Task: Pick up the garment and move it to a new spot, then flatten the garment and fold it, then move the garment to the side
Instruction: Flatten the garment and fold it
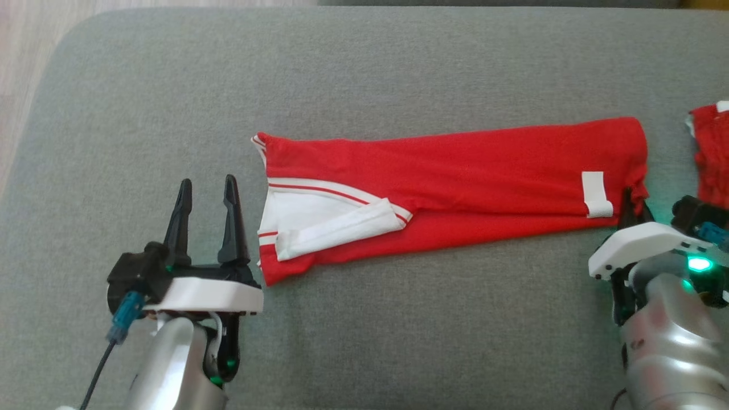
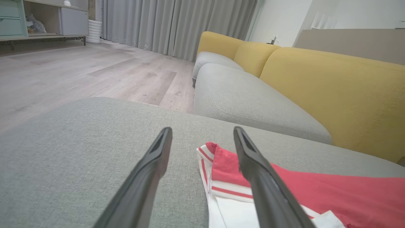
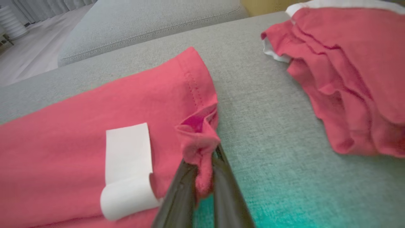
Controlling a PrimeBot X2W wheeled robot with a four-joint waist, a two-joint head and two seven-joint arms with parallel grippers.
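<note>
The garment (image 1: pixel 455 182) is red with white trim, folded into a long strip across the grey cushion. Its white-striped end (image 2: pixel 221 186) lies at the left. A white tag (image 3: pixel 126 167) sits near its right end. My right gripper (image 1: pixel 633 204) is shut on the garment's near right corner; the pinched red cloth (image 3: pixel 199 148) bunches up between the two dark fingers (image 3: pixel 180 190). My left gripper (image 1: pixel 206 193) hovers open just left of the striped end, holding nothing.
A second red garment (image 1: pixel 712 154) lies crumpled at the far right edge (image 3: pixel 341 82). The grey cushion (image 1: pixel 364 330) is bare in front. Beyond it stand a yellow-backed sofa (image 2: pixel 332 88) and wood floor (image 2: pixel 79 72).
</note>
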